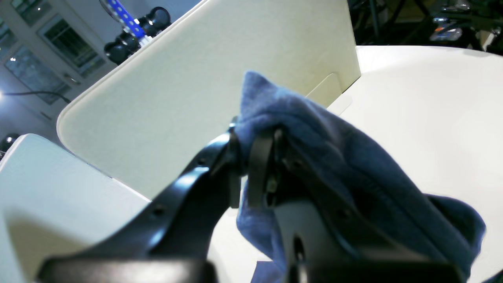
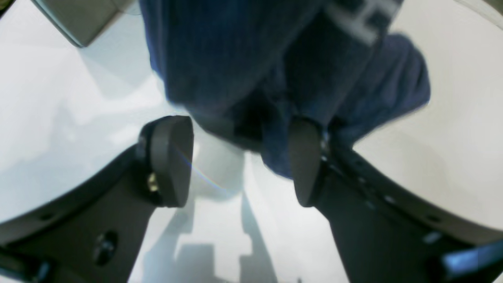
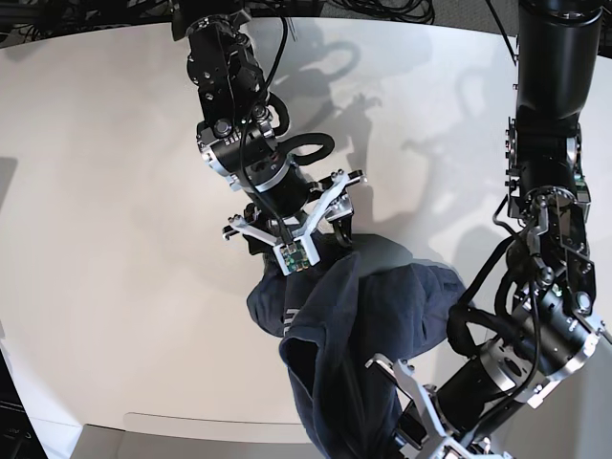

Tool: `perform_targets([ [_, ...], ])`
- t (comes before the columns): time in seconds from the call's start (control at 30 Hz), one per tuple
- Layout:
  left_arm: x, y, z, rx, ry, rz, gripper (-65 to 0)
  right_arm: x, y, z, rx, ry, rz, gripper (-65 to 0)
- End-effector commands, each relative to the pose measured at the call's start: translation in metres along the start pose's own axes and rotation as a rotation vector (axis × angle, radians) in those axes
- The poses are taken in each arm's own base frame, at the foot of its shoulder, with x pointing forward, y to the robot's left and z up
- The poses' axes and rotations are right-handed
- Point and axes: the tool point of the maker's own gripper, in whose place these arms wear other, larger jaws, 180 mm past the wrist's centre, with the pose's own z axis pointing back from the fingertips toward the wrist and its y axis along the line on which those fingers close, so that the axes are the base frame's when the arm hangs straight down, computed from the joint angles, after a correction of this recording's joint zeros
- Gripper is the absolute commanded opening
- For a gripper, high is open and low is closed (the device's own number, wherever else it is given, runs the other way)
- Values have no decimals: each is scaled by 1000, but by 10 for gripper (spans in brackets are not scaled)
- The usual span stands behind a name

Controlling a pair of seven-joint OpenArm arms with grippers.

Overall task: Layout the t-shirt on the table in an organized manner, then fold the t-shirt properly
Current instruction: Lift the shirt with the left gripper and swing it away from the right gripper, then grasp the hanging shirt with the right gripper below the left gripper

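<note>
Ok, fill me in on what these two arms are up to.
They are working on a dark blue-grey t-shirt over the white table. The left gripper is shut on a bunched part of the cloth and holds it up, so the shirt hangs crumpled rather than flat. The right gripper is open at the shirt's other end, with the fabric against one of its pads. Nothing is laid out or folded yet.

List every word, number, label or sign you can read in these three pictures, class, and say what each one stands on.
t-shirt: white block lettering at the top edge of the right wrist view, cut off and blurred. One shape looks like "H", but no whole word can be read.
t-shirt in the base view: no lettering shows.
table, panel: no text.
No other labels, brands or numbers are legible.
</note>
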Motion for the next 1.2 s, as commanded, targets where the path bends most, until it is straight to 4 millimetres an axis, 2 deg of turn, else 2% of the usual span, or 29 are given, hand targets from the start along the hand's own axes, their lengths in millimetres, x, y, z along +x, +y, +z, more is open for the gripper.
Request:
perform_targets([
  [0.0, 20, 9, 3, 27, -61, -17, -650, 21, 7, 3, 18, -72, 3, -259],
  [0.17, 22, 7, 2, 22, -68, -11, -650, 24, 21, 5, 52, -83, 25, -259],
  [0.27, 23, 6, 2, 20, -70, -10, -650, 24, 20, 2, 47, -79, 24, -259],
  [0.43, 23, 6, 2, 20, -69, -10, -650, 33, 12, -1, 27, -94, 31, -259],
  [0.5, 19, 5, 1, 17, -62, -4, -650, 38, 2, -1, -10, -103, 46, -259],
  [0.77, 18, 4, 1, 16, -60, -3, -650, 48, -9, -18, -41, -125, 63, -258],
  [1.03, 18, 5, 2, 18, -59, -3, -650, 57, -17, -20, -71, -141, 41, -258],
  [1.17, 18, 5, 2, 18, -59, -3, -650, 63, -30, -19, -100, -154, 26, -258],
])
